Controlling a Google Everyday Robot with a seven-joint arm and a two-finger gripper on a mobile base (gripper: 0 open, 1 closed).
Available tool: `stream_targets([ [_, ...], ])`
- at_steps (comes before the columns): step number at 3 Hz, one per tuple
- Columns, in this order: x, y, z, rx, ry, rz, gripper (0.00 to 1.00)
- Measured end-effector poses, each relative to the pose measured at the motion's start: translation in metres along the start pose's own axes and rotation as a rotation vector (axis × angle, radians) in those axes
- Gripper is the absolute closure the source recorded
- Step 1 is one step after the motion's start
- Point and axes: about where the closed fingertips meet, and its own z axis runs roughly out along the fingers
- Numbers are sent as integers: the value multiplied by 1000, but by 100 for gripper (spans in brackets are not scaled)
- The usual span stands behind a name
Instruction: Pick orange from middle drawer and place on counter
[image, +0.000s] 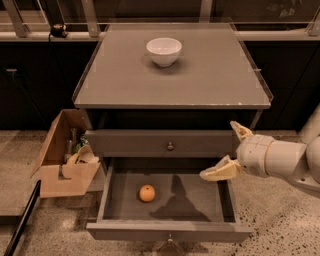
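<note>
camera view: the white cylindrical robot arm (282, 160) reaches in from the right edge, roughly level, with its wrist pointing left toward the cabinet. the two-finger gripper (230, 151) hangs above the right part of the open middle drawer (170, 232), a wide shallow grey-brown drawer pulled out toward the near side. its cream-coloured fingers (220, 171) are spread wide apart and hold nothing. one is up by the right end of the closed grey drawer front (130, 142) above, the other lower, over the drawer's right side. the orange (147, 193), a small round bright-orange fruit, lies on the drawer bottom left of centre, well apart from the gripper. on the counter (215, 80), a flat grey-brown cabinet top, a round white bowl (164, 51) stands toward the far side. an open brown cardboard box (55, 172) sits left of the drawer on the speckled stone floor (280, 215).
</note>
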Motion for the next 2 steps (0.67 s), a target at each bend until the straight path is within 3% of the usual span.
stream_targets([
  [2, 45, 22, 27, 2, -69, 86, 0],
])
